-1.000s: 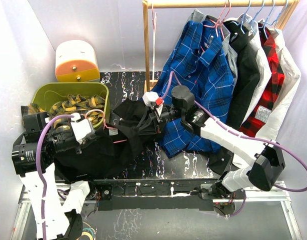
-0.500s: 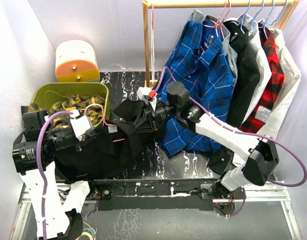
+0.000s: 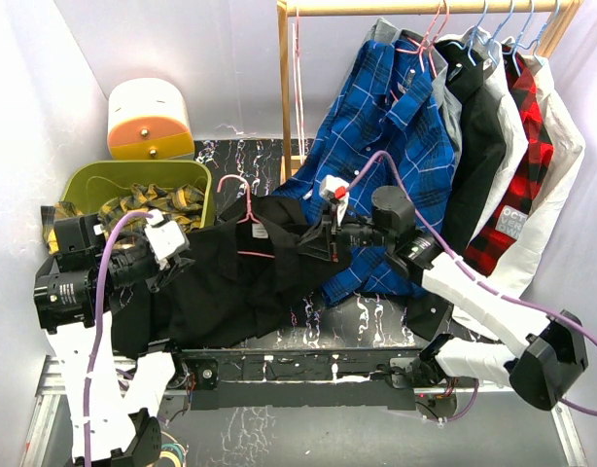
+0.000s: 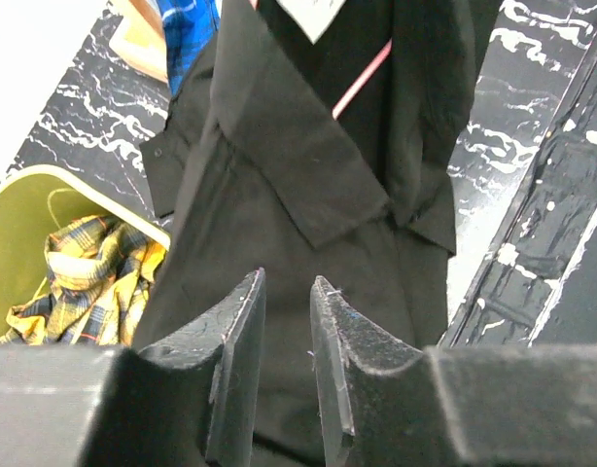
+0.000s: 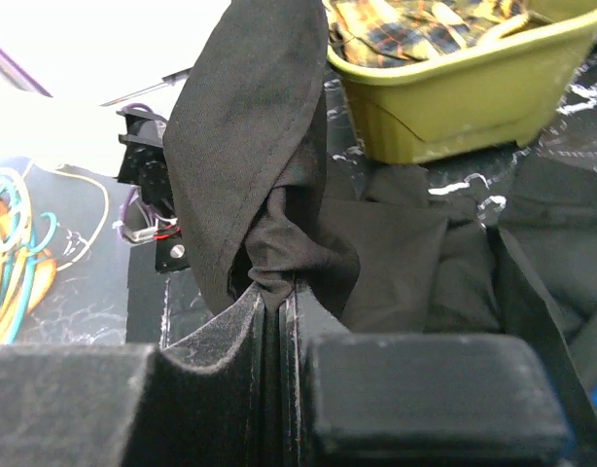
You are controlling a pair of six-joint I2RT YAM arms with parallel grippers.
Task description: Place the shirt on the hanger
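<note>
Compared with half a second ago, the right gripper [image 3: 318, 238] has drawn away from the left arm. The shirt [image 3: 230, 292], bunched in a heap before, now stretches as a long black span between the two grippers. More of the hanger [image 3: 248, 209] now shows, its pink hook and one wire lying on the cloth between them. The left gripper [image 3: 177, 258] has barely shifted. In the right wrist view the right gripper's fingers [image 5: 230, 336] are pressed together on a fold of the shirt, which rises above the tips and drapes off to their left. The green bin [image 5: 474, 117] sits beyond them. In the left wrist view the left gripper's fingers [image 4: 235, 370] stand a narrow gap apart, with black cloth showing below through the gap, and do not grip it. The collar spreads just ahead of the tips, with the pink wire farther on.
</note>
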